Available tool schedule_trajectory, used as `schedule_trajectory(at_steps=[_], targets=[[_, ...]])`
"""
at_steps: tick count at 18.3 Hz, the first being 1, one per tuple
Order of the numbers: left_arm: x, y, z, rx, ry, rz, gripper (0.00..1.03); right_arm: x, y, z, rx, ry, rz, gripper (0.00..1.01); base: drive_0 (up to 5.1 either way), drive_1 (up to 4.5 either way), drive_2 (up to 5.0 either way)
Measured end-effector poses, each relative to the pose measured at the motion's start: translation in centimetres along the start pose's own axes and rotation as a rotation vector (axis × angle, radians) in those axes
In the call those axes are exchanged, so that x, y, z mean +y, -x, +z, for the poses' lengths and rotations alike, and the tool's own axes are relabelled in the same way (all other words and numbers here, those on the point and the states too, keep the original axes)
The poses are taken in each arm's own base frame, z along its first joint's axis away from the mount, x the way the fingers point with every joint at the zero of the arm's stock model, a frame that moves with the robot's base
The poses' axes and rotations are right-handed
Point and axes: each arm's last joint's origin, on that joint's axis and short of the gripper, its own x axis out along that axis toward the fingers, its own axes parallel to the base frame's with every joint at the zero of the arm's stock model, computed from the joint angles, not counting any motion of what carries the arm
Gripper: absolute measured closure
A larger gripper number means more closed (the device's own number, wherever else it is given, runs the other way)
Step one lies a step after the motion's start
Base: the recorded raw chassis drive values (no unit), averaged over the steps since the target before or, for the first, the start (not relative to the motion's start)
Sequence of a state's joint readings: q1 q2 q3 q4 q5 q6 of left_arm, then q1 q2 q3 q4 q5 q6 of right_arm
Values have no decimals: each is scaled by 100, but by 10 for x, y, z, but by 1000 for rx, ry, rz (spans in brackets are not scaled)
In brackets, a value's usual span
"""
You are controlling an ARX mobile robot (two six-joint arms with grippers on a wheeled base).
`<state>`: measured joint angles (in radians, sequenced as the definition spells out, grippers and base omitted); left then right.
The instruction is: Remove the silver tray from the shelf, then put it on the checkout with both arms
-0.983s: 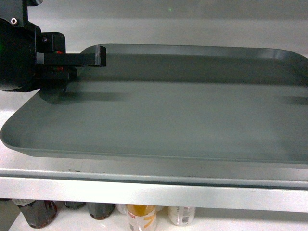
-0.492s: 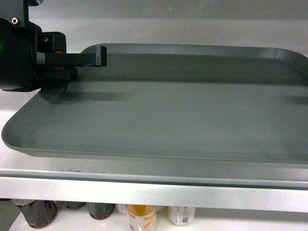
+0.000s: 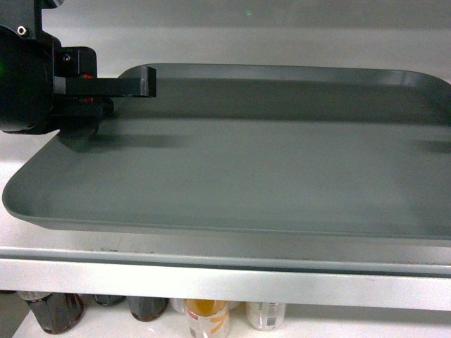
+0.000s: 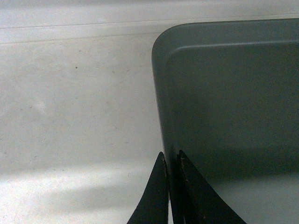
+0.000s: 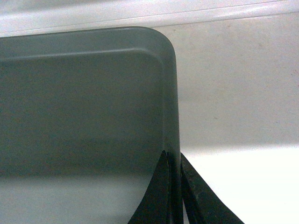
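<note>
The silver tray (image 3: 268,169) lies flat on the white shelf (image 3: 211,282), close to its pale front lip. My left gripper (image 3: 141,88) is shut on the tray's left rim near the far corner, with one finger (image 3: 120,84) over the inside. In the left wrist view the left gripper (image 4: 171,158) pinches the rim of the tray (image 4: 233,93). The right gripper (image 5: 174,158) is shut on the right rim of the tray (image 5: 79,102); it lies outside the head view. The checkout is out of view.
Bare white shelf board lies beside the tray on the left (image 4: 79,102) and on the right (image 5: 233,93). A white back wall (image 3: 246,28) rises just behind the tray. Bottles (image 3: 208,318) stand on the level below the shelf lip.
</note>
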<state>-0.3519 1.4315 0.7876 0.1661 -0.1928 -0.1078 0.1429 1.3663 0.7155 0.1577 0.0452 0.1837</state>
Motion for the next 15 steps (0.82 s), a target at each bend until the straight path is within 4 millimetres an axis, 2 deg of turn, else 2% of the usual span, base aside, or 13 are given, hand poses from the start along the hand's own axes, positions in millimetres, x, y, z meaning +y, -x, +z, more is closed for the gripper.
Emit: schedule_trajectory(at_steps=[3, 15], targets=[[0, 0, 0, 0, 0, 0, 99, 0, 0, 0, 0, 0, 0, 98, 0, -108, 108], [0, -1, 1, -5, 0, 1, 99, 0, 1, 2, -10, 0, -3, 98, 11, -401, 422]])
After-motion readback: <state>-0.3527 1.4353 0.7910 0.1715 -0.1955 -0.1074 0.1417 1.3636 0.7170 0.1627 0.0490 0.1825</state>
